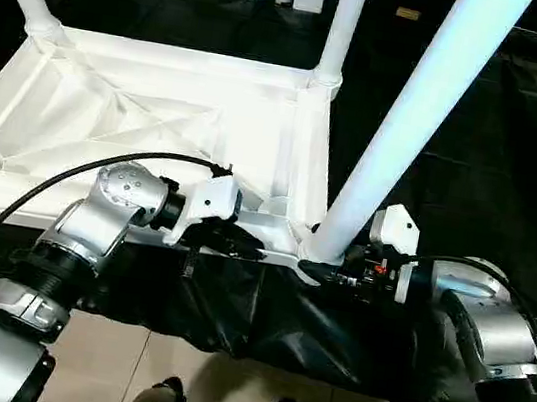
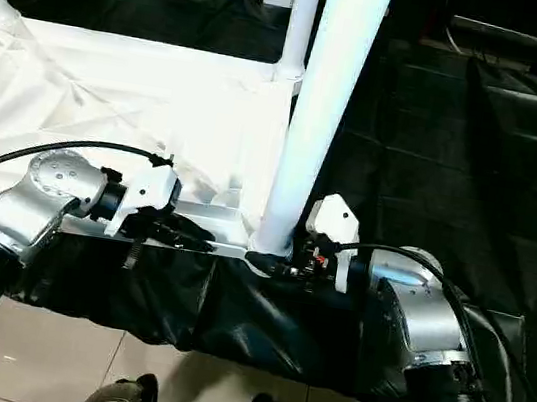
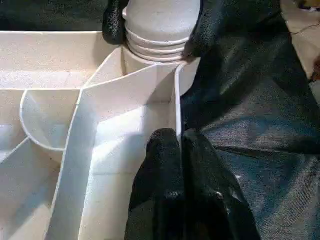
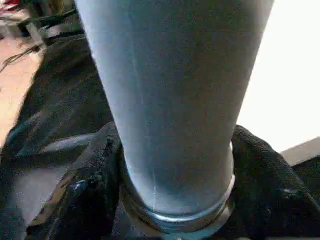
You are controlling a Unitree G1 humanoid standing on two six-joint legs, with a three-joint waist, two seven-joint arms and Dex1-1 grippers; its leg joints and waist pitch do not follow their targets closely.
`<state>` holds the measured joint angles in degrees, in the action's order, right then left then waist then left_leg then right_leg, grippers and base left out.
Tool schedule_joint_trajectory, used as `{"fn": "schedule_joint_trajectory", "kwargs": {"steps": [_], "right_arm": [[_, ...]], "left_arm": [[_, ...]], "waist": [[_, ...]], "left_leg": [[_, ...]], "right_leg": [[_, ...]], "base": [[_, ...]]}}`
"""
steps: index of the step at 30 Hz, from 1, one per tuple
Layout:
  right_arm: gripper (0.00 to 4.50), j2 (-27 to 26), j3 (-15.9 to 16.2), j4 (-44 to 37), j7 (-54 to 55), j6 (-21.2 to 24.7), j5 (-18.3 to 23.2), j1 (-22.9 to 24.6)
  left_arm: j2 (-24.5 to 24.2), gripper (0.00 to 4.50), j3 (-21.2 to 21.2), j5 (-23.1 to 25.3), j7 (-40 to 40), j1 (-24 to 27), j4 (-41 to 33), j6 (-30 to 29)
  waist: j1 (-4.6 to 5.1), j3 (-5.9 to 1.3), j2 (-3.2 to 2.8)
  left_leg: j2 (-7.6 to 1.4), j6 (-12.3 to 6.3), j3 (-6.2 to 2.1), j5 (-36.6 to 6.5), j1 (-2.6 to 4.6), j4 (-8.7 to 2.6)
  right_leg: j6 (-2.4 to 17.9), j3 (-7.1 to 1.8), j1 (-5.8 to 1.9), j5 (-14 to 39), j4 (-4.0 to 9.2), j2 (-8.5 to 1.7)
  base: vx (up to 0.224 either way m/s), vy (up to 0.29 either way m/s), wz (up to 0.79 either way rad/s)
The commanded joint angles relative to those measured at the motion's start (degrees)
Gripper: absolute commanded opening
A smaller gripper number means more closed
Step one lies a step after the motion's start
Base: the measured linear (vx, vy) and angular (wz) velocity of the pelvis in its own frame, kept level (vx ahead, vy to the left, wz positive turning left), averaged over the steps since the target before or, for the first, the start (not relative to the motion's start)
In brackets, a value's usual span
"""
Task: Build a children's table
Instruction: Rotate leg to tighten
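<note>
Upside-down children's table [image 1: 150, 113] on a black-draped worktop [image 1: 472, 191]: three legs stand socketed, fourth corner unseen — left gripper [image 3: 175, 150] pinches its rim, jaws together; right gripper [image 4: 175, 165] clasps the nearest leg [image 1: 413, 111] at its base.

The left gripper [image 3: 181, 145] is closed tight, its two black fingers [image 3: 162, 170] pressed together over the thin upright edge wall of the upturned white table [image 3: 60, 150], one finger on the ribbed inner side and one on the outer side over the black cloth [image 3: 260, 115]. Beyond it, at the table's corner socket, the ringed base of a white leg [image 3: 160, 25] stands in the socket, and the right gripper [image 3: 155, 35] reaches around it, with a black finger on each side of the leg. Curved and straight ribs divide the underside into open compartments.
</note>
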<state>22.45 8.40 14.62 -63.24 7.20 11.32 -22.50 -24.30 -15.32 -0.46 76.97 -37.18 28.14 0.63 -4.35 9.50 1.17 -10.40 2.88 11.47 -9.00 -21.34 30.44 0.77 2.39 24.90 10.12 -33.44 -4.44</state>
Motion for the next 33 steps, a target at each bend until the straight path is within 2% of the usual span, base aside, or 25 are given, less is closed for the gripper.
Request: {"fn": "schedule_joint_trajectory", "kwargs": {"steps": [1,3,4,5,6,7,8,10,11,12,14,15,17,18,21,24,26,28,31,33], "right_arm": [[2.69,-4.7,3.0,0.3,5.1,0.5,-1.4,1.2],[2.69,-7.3,2.3,2.0,11.3,0.2,-3.4,1.2],[2.69,-8.3,2.0,2.8,13.7,0.0,-4.2,1.1],[2.69,-12.9,0.2,6.2,23.8,0.3,-6.1,0.5],[2.69,-14.4,-0.4,7.2,26.9,0.4,-6.5,0.2],[2.69,-14.6,-0.5,7.3,27.4,0.5,-6.5,0.2],[2.69,-17.1,-1.7,8.9,32.5,1.0,-6.9,-0.4],[2.69,-19.6,-2.6,10.2,37.6,1.7,-7.4,-1.0],[2.69,-21.5,-3.0,11.1,42.3,1.7,-8.7,-1.7],[2.69,-23.5,-3.5,12.2,46.7,1.5,-9.7,-2.5],[2.69,-25.6,-4.1,13.0,49.9,0.9,-10.1,-3.2],[2.69,-26.5,-3.9,13.1,50.2,-0.2,-10.3,-3.5],[2.69,-27.4,-3.6,13.1,50.7,-1.5,-11.0,-3.7],[3.24,-27.3,-3.0,12.2,50.1,-2.5,-11.3,-3.5],[3.41,-26.1,-3.1,11.2,47.5,-2.8,-10.2,-3.3],[3.83,-23.6,-3.0,11.0,44.6,-3.6,-10.3,-3.6],[3.95,-22.9,-2.9,11.2,44.1,-3.9,-10.4,-3.7],[3.95,-19.7,-3.0,11.0,39.4,-4.1,-9.6,-4.4],[3.95,-15.2,-3.0,10.5,31.5,-3.0,-8.0,-5.3],[3.95,-13.5,-2.9,10.6,28.4,-2.9,-7.8,-5.7]], "left_arm": [[3.4,0.0,-0.8,2.2,-8.2,-0.1,3.0,-3.1],[4.9,0.0,-0.3,2.5,-11.2,-0.6,3.3,-4.9],[5.5,0.0,-0.2,2.5,-12.2,-0.8,3.4,-5.5],[8.1,0.0,-0.3,4.1,-17.3,-1.6,4.2,-7.3],[9.1,0.0,-0.3,4.5,-19.0,-1.8,4.4,-8.0],[9.2,0.0,-0.3,4.6,-19.2,-1.9,4.5,-8.1],[10.8,0.0,-0.2,5.3,-22.5,-2.3,5.1,-9.1],[12.5,0.0,-0.2,6.0,-25.4,-2.7,5.9,-9.6],[13.9,0.0,-0.1,6.6,-28.1,-2.9,6.5,-10.0],[15.1,0.0,-0.2,7.1,-30.0,-3.0,6.9,-10.3],[16.1,0.0,-0.6,7.7,-31.0,-2.7,6.7,-10.7],[16.7,0.0,-0.9,7.9,-31.1,-2.4,6.1,-10.8],[17.2,0.0,-1.0,8.1,-31.3,-2.1,5.6,-10.9],[17.1,0.0,-1.5,8.3,-30.4,-1.6,4.9,-10.3],[16.2,0.0,-1.9,8.2,-28.6,-1.1,4.3,-9.1],[14.4,0.0,-2.0,8.1,-26.3,-0.3,3.6,-7.6],[14.0,0.0,-1.9,8.1,-25.8,-0.2,3.4,-7.4],[12.5,0.0,-1.7,7.5,-23.1,0.3,2.8,-6.9],[10.3,0.0,-1.5,5.8,-18.0,1.2,1.6,-5.7],[9.4,0.0,-1.6,5.5,-16.4,1.4,1.4,-4.8]], "waist": [[0.08,-3.1,0.71],[0.38,-2.85,0.84],[0.51,-2.49,0.73],[0.61,-2.45,0.76],[0.91,-2.36,0.64],[0.91,-2.36,0.64],[1.05,-2.27,0.53],[1.25,-2.21,0.6],[1.21,-2.14,0.32],[1.35,-2.08,0.5],[1.38,-2.03,0.4],[1.39,-2.06,0.52],[1.41,-2.1,0.43],[1.46,-2.16,0.44],[1.43,-2.22,0.44],[1.48,-2.37,0.43],[1.54,-2.4,0.41],[1.47,-2.43,0.51],[1.45,-2.61,0.75],[1.39,-2.59,0.81]], "left_leg": [[-2.79,-7.05,-0.75,-7.8,0.5,-2.36],[-2.67,-4.11,-1.1,-11.5,0.5,-2.87],[-2.66,-2.97,-1.23,-13.8,0.67,-3.13],[-2.66,-2.47,-1.29,-14.7,0.79,-3.23],[-2.69,-1.02,-1.64,-17.0,0.98,-3.57],[-2.69,-1.02,-1.64,-17.0,0.98,-3.57],[-2.67,-0.65,-1.9,-17.4,0.83,-3.84],[-2.68,-0.5,-2.0,-18.1,0.84,-4.11],[-2.67,-0.36,-1.99,-18.5,0.95,-4.15],[-2.52,-0.22,-1.98,-19.9,1.1,-4.2],[-2.47,-0.06,-2.13,-20.8,1.12,-4.3],[-2.4,-0.42,-2.33,-21.6,1.01,-4.41],[-2.49,-0.7,-2.33,-21.9,1.01,-4.5],[-2.53,-0.92,-2.34,-21.6,0.79,-4.57],[-2.5,-1.51,-2.03,-20.7,0.7,-4.51],[-2.54,-2.23,-1.98,-19.0,0.39,-4.41],[-2.57,-2.71,-1.67,-18.4,0.61,-4.21],[-2.47,-3.21,-1.58,-17.8,0.58,-4.09],[-2.37,-4.56,-1.48,-15.3,0.13,-3.7],[-2.3,-5.66,-1.22,-13.6,0.2,-3.33]], "right_leg": [[15.4,-2.56,-3.24,7.2,3.13,-3.81],[13.0,-2.63,-3.1,16.8,4.04,-4.23],[11.5,-2.71,-2.74,22.1,4.68,-4.31],[10.8,-2.76,-2.57,24.4,4.92,-4.31],[9.1,-2.76,-2.23,29.7,5.5,-4.55],[9.1,-2.76,-2.23,29.7,5.5,-4.55],[7.9,-2.66,-2.37,31.0,5.61,-4.55],[6.9,-2.67,-2.14,30.7,5.85,-4.37],[6.8,-2.72,-1.97,30.6,5.9,-4.32],[6.4,-2.75,-1.74,31.7,6.15,-4.28],[5.9,-2.78,-1.62,33.0,6.22,-4.4],[4.7,-2.66,-1.72,34.2,6.43,-4.56],[4.5,-2.69,-1.59,32.6,6.38,-4.53],[4.6,-2.67,-1.76,30.9,6.24,-4.48],[5.6,-2.73,-1.79,26.5,5.96,-4.25],[6.8,-2.7,-2.22,23.0,5.53,-4.27],[7.8,-2.81,-2.01,20.8,5.44,-4.18],[8.4,-2.77,-2.24,20.9,5.43,-4.24],[9.3,-2.77,-2.66,18.3,5.0,-4.17],[10.3,-2.79,-2.53,15.8,4.74,-4.05]], "base": [[0.0,0.0,0.0],[0.0,0.0,0.0],[0.0,0.0,0.0],[0.0,0.0,0.0],[-0.052,0.0,0.0],[-0.052,0.0,0.0],[-0.052,0.008,-0.04],[0.0,0.0,0.0],[0.0,0.0,0.0],[0.0,0.0,0.0],[0.0,0.0,0.0],[0.0,0.0,0.0],[0.0,0.0,0.0],[0.0,0.0,0.0],[0.0,0.0,0.0],[0.0,0.0,0.0],[0.0,0.0,0.0],[0.0,0.0,0.0],[0.0,0.0,0.0],[0.0,0.0,0.0]]}}
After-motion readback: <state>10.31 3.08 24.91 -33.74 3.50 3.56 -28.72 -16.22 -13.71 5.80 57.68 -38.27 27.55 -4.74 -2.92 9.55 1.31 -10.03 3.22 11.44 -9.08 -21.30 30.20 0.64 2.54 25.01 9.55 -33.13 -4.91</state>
